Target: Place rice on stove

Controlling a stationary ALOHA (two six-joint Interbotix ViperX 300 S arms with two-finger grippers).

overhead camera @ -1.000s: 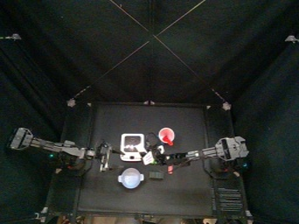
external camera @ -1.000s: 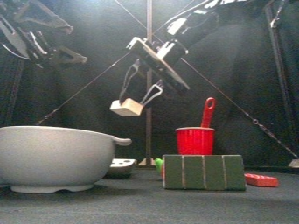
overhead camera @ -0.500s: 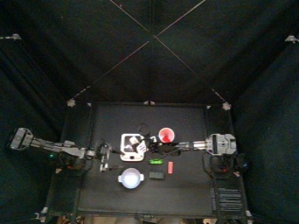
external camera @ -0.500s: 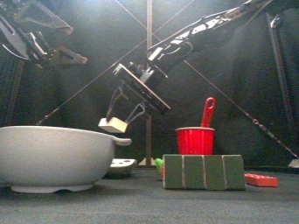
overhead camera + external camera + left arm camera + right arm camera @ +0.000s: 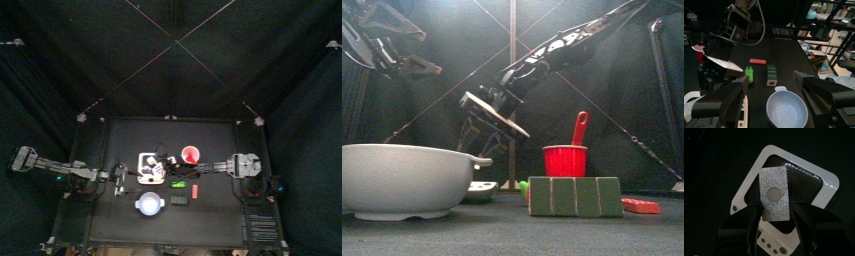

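The stove [image 5: 147,168] is a white rectangular block left of the table's middle; the right wrist view shows its white frame [image 5: 821,178] right below my right gripper. My right gripper [image 5: 774,213] is shut on the rice [image 5: 773,193], a small white speckled block, and holds it just over the stove top. In the top view this gripper [image 5: 163,165] is over the stove. In the front view it [image 5: 484,148] hangs low behind the bowl, which hides the rice. My left gripper [image 5: 119,178] rests open at the stove's left side.
A pale round bowl [image 5: 151,205] stands in front of the stove, large in the front view [image 5: 409,180]. A red cup with a spoon [image 5: 565,160] is right of the stove. A green block [image 5: 576,196] and a small red piece [image 5: 641,206] lie at the front.
My right gripper has carried the rice left and down, from higher up to just above the stove. The left arm has not moved.
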